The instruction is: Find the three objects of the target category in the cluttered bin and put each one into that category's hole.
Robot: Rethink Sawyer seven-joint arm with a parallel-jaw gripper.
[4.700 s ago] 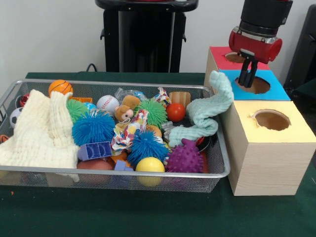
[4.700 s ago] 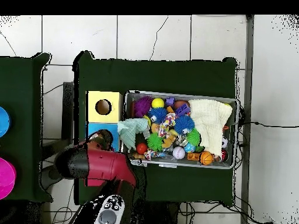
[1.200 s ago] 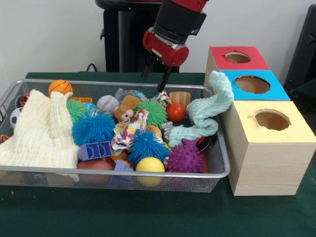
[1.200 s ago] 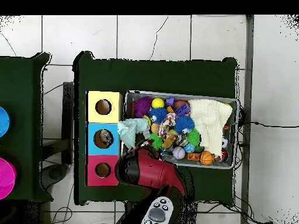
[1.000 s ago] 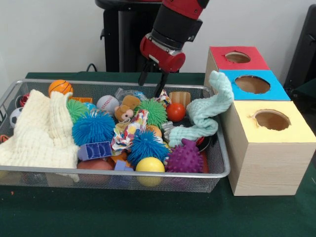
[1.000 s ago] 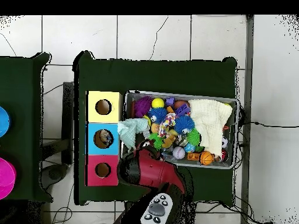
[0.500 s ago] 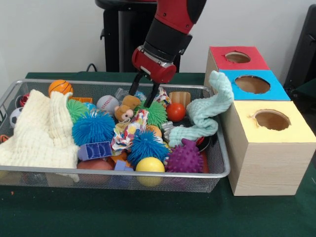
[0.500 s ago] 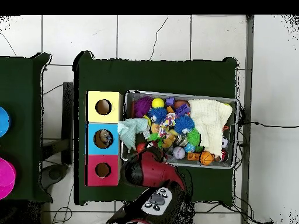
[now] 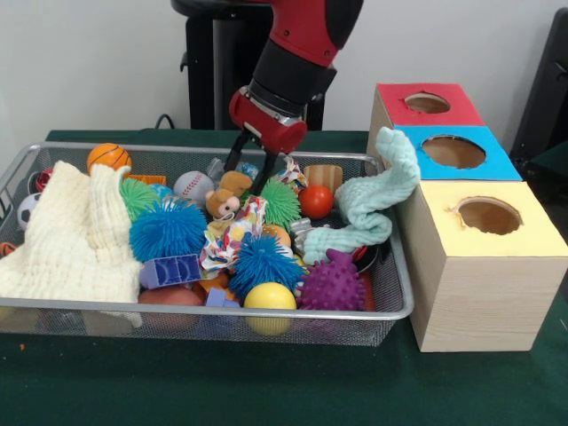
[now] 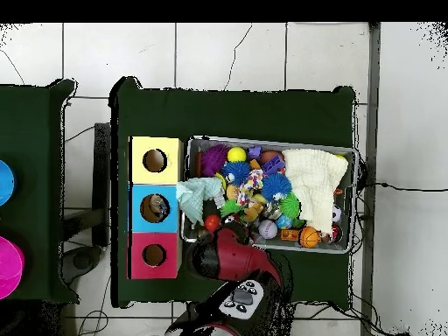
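Observation:
The wire mesh bin (image 9: pixel 222 309) is full of toys; it also shows in the overhead view (image 10: pixel 352 203). A clear plastic bottle (image 9: pixel 218 167) with a bluish label lies at the bin's back edge. My gripper (image 9: pixel 250 167) is open and low over it, one finger on each side of the bottle's right part. Whether the fingers touch it I cannot tell. In the overhead view the arm (image 10: pixel 229 255) hides the gripper. The blue-topped hole (image 9: pixel 454 152) is in the middle box on the right; in the overhead view (image 10: pixel 155 208) something pale lies inside it.
The red-topped hole (image 9: pixel 427 103) and the yellow-topped hole (image 9: pixel 489 216) flank the blue one. A mint cloth (image 9: pixel 373 200) drapes over the bin's right rim against the boxes. A cream muslin cloth (image 9: pixel 67 235) fills the bin's left end. Spiky balls (image 9: pixel 168 229) crowd the middle.
The gripper went from over the blue hole to the bin's back edge. In the last second it moved left and down onto the clear bottle, still open.

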